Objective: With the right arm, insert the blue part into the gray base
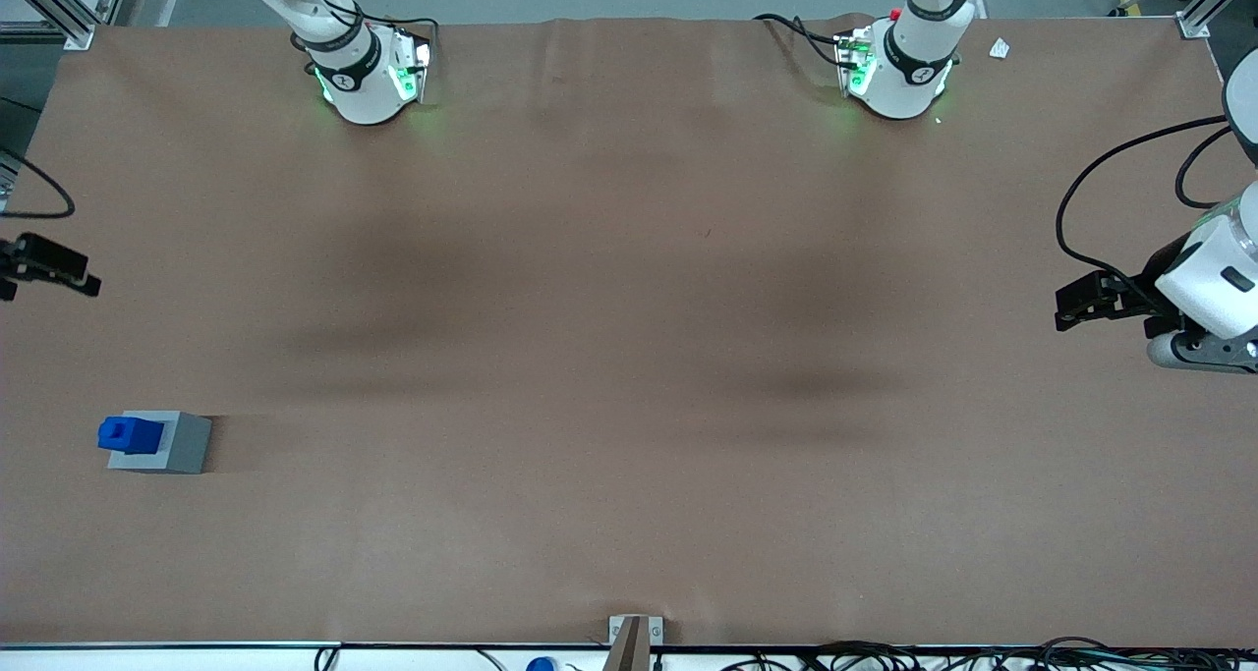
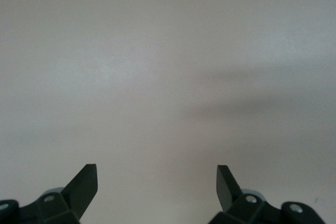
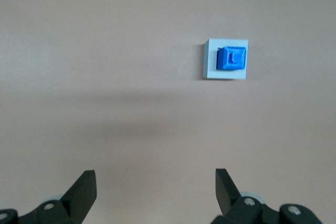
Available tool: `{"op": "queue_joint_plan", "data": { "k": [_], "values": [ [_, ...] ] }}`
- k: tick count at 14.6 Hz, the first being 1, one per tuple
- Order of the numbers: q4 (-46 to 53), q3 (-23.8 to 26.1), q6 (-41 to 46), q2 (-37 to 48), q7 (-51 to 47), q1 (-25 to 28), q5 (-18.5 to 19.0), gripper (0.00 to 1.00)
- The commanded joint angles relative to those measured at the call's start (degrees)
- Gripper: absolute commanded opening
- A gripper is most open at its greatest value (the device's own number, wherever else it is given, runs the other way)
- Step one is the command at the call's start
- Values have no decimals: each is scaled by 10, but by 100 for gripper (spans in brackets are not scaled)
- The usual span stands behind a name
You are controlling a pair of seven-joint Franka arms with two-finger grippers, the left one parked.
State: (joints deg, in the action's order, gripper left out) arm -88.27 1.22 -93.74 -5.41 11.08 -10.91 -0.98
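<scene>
The blue part sits in the top of the gray base, its stepped nub standing up out of the recess. The pair rests on the brown table at the working arm's end, fairly near the front camera. The right arm's gripper hangs at that same end of the table, farther from the front camera than the base and well apart from it. In the right wrist view the gripper is open and empty, with the blue part in the gray base some way ahead of the fingertips.
Both arm bases stand at the table's back edge. The parked arm's gripper hangs at its own end. A small bracket and cables lie along the front edge. A white scrap lies near the back corner.
</scene>
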Motion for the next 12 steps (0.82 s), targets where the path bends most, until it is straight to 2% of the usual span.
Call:
{"op": "queue_joint_plan", "data": {
  "k": [1, 4, 12],
  "values": [
    [-30, -1, 14, 35, -50, 25, 5, 100],
    [-31, -1, 17, 40, -88, 60, 7, 100],
    [19, -1, 30, 33, -98, 69, 8, 100]
  ]
}}
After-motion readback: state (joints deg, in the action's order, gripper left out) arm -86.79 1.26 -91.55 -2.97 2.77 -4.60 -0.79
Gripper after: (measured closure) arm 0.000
